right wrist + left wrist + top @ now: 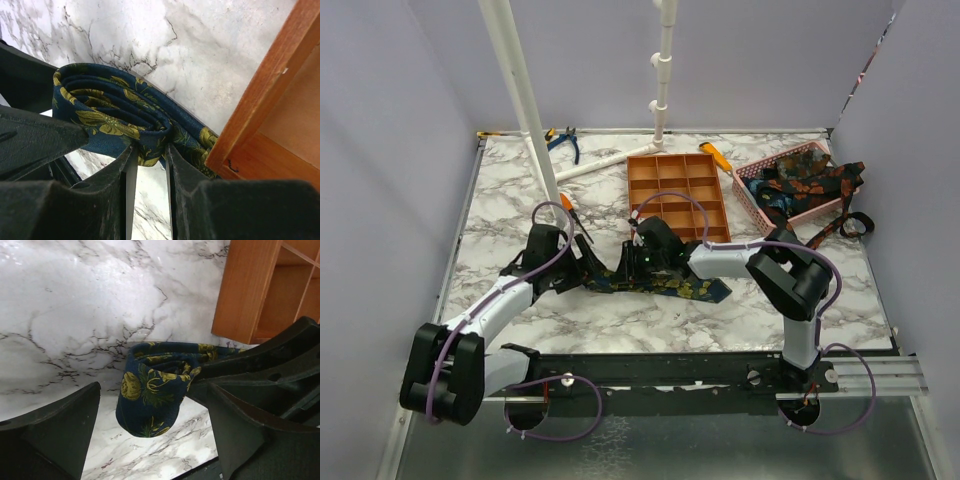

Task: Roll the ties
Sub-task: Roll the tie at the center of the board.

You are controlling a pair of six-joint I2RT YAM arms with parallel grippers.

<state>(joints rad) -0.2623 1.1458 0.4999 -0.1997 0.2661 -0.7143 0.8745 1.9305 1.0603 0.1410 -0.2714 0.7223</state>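
A navy tie [680, 287] with yellow-gold flowers lies across the middle of the marble table [520, 190], its left end wound into a roll. My right gripper [632, 262] is shut on that roll [115, 107], pinching fabric between its fingertips [150, 152] and holding the roll just above the table. My left gripper [150, 440] is open, with its fingers [55, 435] wide apart on either side of the roll [150, 400], not touching it. In the top view the left gripper [585, 270] sits just left of the right one. More ties [805, 185] are heaped in the pink basket [752, 195].
The orange compartment tray [675, 195] stands just behind the grippers and close to the roll [280, 100] [250, 290]. A white pipe stand [525, 90] rises at the back left. Blue pliers [563, 140] and orange-handled tools [720, 158] lie at the back. A black strap [855, 222] hangs at the right.
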